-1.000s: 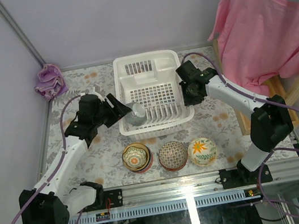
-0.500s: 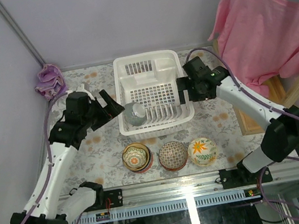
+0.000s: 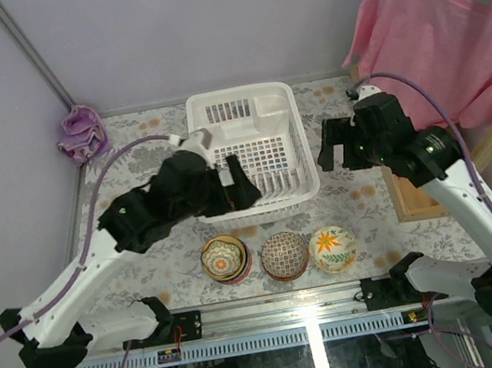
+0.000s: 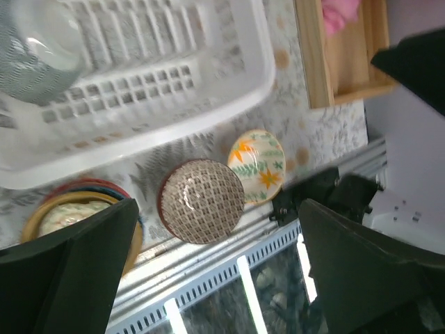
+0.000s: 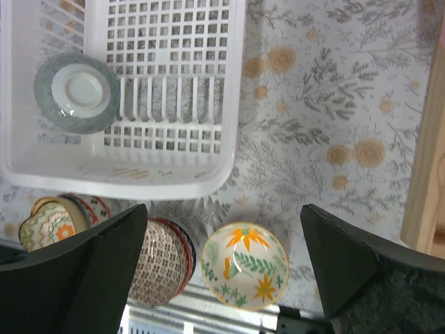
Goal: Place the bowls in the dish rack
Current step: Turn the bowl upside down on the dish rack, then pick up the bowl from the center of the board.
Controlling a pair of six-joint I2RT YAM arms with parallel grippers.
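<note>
Two robot arms reach over a floral-patterned desk (image 3: 361, 193). The left hand (image 3: 235, 184) hovers above the near left part of a white slotted dish rack (image 3: 298, 137), fingers spread wide apart and holding nothing. A grey-speckled bowl (image 5: 78, 92) sits inside the rack beneath this hand, showing a grey rim around a pale centre. In the overhead view the hand hides it.

The right hand (image 3: 336, 148) hangs over bare desk just beside the rack's right wall, with the rack to its left. Its fingers are also wide apart and empty.

Three more bowls stand in a row on the desk, outside the rack and nearer the arm bases than either hand. An orange-yellow bowl (image 3: 223, 258) tops a small stack closest to the left hand. A bowl with a brown lattice pattern (image 3: 284, 255) is in the middle. A white bowl with an orange flower (image 3: 333, 249) lies closest to the right hand.
</note>
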